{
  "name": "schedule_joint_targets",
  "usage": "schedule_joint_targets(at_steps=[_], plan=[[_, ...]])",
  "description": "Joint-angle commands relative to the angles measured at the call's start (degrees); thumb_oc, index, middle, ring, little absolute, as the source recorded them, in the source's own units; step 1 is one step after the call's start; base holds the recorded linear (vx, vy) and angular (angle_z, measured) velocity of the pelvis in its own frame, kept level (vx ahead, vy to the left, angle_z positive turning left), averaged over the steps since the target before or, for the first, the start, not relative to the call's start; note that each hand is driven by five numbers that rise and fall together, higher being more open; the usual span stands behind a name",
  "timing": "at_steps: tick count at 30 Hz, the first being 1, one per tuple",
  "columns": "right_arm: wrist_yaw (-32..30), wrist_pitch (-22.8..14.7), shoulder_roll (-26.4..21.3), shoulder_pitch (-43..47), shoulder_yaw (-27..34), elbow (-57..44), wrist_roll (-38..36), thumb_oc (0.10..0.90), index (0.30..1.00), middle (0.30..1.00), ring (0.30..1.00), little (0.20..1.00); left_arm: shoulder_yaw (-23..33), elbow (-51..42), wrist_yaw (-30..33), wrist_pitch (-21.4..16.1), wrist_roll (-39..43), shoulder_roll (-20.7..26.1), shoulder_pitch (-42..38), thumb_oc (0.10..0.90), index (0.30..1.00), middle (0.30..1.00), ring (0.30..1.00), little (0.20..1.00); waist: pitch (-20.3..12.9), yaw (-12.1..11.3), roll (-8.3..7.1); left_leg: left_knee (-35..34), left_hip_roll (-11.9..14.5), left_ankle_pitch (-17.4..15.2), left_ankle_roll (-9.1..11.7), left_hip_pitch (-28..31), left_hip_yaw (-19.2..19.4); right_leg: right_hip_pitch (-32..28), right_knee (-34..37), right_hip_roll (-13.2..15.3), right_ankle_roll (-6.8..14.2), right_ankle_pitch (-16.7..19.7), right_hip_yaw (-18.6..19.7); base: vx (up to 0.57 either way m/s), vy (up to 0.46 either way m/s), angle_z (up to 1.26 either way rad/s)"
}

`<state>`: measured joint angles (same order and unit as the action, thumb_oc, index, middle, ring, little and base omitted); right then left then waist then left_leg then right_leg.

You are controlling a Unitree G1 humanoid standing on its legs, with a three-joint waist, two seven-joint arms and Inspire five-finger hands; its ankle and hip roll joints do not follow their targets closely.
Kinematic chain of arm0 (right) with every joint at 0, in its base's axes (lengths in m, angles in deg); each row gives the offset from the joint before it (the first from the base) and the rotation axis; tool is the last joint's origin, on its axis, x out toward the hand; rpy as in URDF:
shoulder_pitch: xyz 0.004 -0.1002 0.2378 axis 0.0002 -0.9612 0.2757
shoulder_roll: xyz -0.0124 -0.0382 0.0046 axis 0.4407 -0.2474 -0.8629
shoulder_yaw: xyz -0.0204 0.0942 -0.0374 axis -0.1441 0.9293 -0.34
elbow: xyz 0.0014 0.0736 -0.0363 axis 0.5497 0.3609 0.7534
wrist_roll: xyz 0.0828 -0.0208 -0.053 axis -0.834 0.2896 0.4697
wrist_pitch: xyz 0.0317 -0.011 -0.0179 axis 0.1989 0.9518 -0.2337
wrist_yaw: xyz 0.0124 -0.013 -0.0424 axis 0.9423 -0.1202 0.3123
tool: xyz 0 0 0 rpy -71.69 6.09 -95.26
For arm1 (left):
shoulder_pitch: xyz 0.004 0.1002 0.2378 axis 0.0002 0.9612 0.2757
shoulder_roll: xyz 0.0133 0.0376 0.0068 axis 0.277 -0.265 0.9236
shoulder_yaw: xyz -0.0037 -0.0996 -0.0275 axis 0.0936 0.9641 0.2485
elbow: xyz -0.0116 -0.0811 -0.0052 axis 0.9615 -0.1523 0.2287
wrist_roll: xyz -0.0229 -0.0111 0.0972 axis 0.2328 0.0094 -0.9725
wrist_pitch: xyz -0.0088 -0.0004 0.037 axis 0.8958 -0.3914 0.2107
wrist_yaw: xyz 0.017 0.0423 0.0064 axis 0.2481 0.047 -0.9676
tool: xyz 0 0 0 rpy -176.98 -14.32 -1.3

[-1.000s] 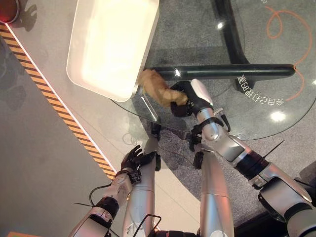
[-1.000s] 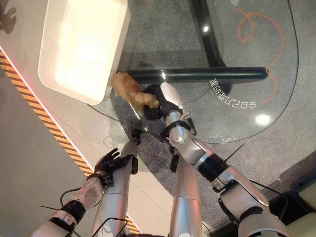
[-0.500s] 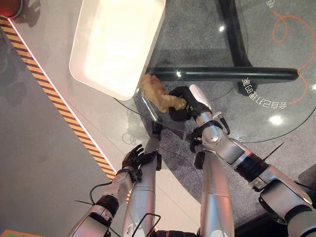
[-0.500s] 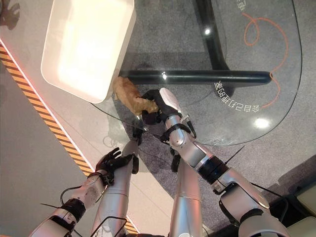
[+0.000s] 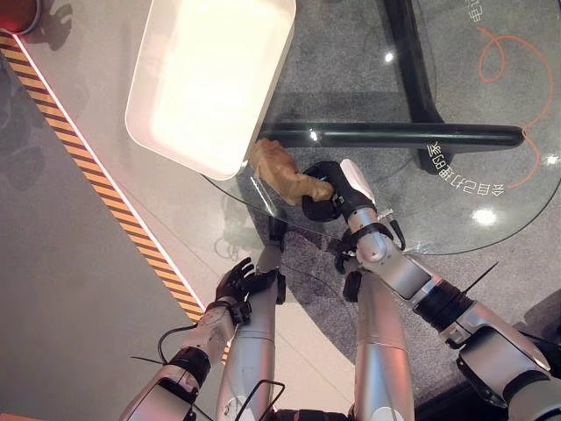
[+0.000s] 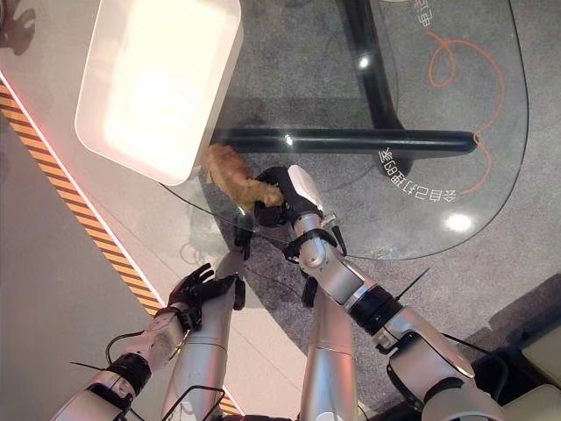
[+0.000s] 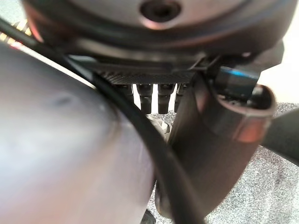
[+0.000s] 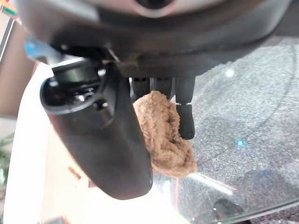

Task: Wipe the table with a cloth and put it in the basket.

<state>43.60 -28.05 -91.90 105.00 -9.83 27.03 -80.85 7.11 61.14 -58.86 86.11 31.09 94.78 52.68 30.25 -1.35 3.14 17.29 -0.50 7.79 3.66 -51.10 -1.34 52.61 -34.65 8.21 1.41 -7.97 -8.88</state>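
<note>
One tan cloth [image 5: 282, 170] lies bunched on the glass table [image 5: 491, 232] — clasped by the right hand [image 5: 331, 191], just right of the white basket [image 5: 175, 153]. Left hand [image 5: 241, 281] hangs low, fingers relaxed.

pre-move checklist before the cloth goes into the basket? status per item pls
1. Grasp: right robot hand has fingers curled round the brown cloth, also seen in the right wrist view. Ok.
2. Cloth position: on the glass table near its edge, beside the basket, not in it. Not ok yet.
3. Basket: white basket sits at the table's left end, open side up; glare washes out its inside. Contents cannot tell.
4. Path: the basket's near wall stands between cloth and opening; a lift probably needed. Not ok for a straight slide.
5. Left robot hand: low, off the table. Ok.
</note>
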Motion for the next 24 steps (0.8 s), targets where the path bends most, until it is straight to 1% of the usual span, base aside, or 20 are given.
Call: schedule_joint_targets(at_steps=[1,3,5,6,8,10,15,16,17,18,24], plan=[[-9.31,-3.56,-0.45,-0.07,5.64,-4.53,0.03,0.1,0.3,0.3,0.3,0.2,-2.49,2.57,-0.83,1.06,-1.89,-3.13,8.28,0.8,0.9,0.9,0.9,0.9,-0.45,-0.18,-0.27,9.77,-2.43,-12.1,-2.96,-0.05,6.71,0.18,10.96,-1.79,3.26,8.92,0.23,0.0,0.0,0.0],[-11.18,-3.63,-0.85,-0.11,7.1,-3.72,-0.2,0.1,0.3,0.3,0.3,0.2,-2.35,2.71,-0.78,0.88,-2.01,-3.26,8.4,0.8,0.9,0.9,0.9,0.9,-0.45,-0.06,-0.39,9.82,-2.35,-12.22,-2.97,0.01,6.68,0.09,11.02,-1.85,3.29,8.93,0.39,0.0,0.0,0.0],[-16.16,-3.94,-1.68,-0.28,10.2,-2.08,-0.89,0.1,0.3,0.3,0.3,0.2,-2.07,2.84,-0.48,0.44,-2.2,-3.39,8.87,0.8,0.9,0.9,0.9,0.9,-0.45,0.13,-0.67,9.7,-2.33,-12.33,-3.04,0.15,6.57,-0.06,11.38,-2.06,3.37,9.21,0.6,0.0,0.0,0.0],[-16.29,-3.85,-1.76,-0.28,10.46,-1.95,-0.94,0.1,0.3,0.3,0.3,0.2,-2.08,2.84,-0.46,0.4,-2.17,-3.39,8.92,0.8,0.9,0.9,0.9,0.9,-0.45,0.12,-0.68,9.69,-2.32,-12.35,-3.05,0.18,6.56,-0.08,11.39,-2.08,3.38,9.23,0.62,0.0,0.0,0.0],[-19.68,-4.11,-2.88,0.14,13.07,-0.49,-1.94,0.1,0.3,0.3,0.3,0.2,-2.1,2.72,-0.21,0.21,-2.14,-3.28,9.27,0.8,0.9,0.9,0.9,0.9,-0.45,0.16,-0.77,9.66,-2.32,-12.56,-3.12,0.24,6.41,-0.13,11.51,-2.28,3.42,9.29,0.81,0.0,0.0,0.0],[-21.48,-4.37,-4.04,0.3,15.34,0.85,-2.84,0.1,0.3,0.3,0.3,0.2,-2.1,2.4,0.09,0.43,-2.06,-3.0,9.52,0.8,0.9,0.9,0.9,0.9,-0.45,0.23,-0.81,9.63,-2.36,-12.76,-3.2,0.35,6.23,-0.13,11.54,-2.46,3.51,9.4,0.99,0.0,-0.027,-0.04],[-26.68,-4.99,-5.86,0.91,18.5,3.07,-4.79,0.1,0.3,0.3,0.3,0.2,-1.63,2.41,-0.61,0.1,-2.06,-2.33,9.95,0.8,0.9,0.9,0.9,0.9,-0.45,0.41,-0.91,9.43,-2.5,-12.77,-3.28,0.18,6.05,-0.06,11.91,-2.95,3.48,9.55,1.2,-0.02,-0.015,-0.08],[-28.07,-5.08,-6.57,2.24,19.41,3.59,-5.53,0.1,0.3,0.3,0.3,0.2,-1.35,2.23,-0.67,-0.05,-1.88,-2.25,8.78,0.8,0.9,0.9,0.9,0.9,-0.45,0.67,-1.03,8.82,-2.73,-10.82,-3.55,-1.88,6.4,1.71,12.91,-2.79,3.02,11.37,0.99,-0.01,-0.006,-0.11],[-28.07,-5.1,-6.33,1.18,19.12,3.68,-5.55,0.1,0.3,0.3,0.3,0.2,-1.69,2.3,-0.71,-0.06,-1.89,-2.34,9.95,0.8,0.9,0.9,0.9,0.9,-0.45,0.43,-0.88,9.34,-2.52,-12.77,-3.28,0.14,6.05,-0.08,12.06,-3.09,3.45,9.53,1.26,-0.07,-0.004,-0.09],[-30.38,-5.51,-7.21,2.66,20.39,4.95,-6.88,0.1,0.3,0.3,0.3,0.2,-1.37,2.09,-0.86,-0.15,-1.79,-2.25,8.76,0.8,0.9,0.9,0.9,0.9,-0.45,0.67,-0.87,8.76,-2.76,-10.89,-3.56,-1.87,6.46,1.66,13.06,-2.92,2.99,11.33,1.09,-0.01,-0.001,-0.06],[-35.87,-7.01,-8.81,3.05,22.8,8.32,-10.17,0.1,0.3,0.3,0.3,0.2,-1.53,1.95,-0.76,-0.5,-1.24,-2.16,8.55,0.8,0.9,0.9,0.9,0.9,-0.45,0.91,-0.65,8.64,-3.03,-11.03,-3.62,-2.04,6.5,1.84,13.41,-3.32,2.91,11.36,1.34,-0.02,0.001,-0.04]])
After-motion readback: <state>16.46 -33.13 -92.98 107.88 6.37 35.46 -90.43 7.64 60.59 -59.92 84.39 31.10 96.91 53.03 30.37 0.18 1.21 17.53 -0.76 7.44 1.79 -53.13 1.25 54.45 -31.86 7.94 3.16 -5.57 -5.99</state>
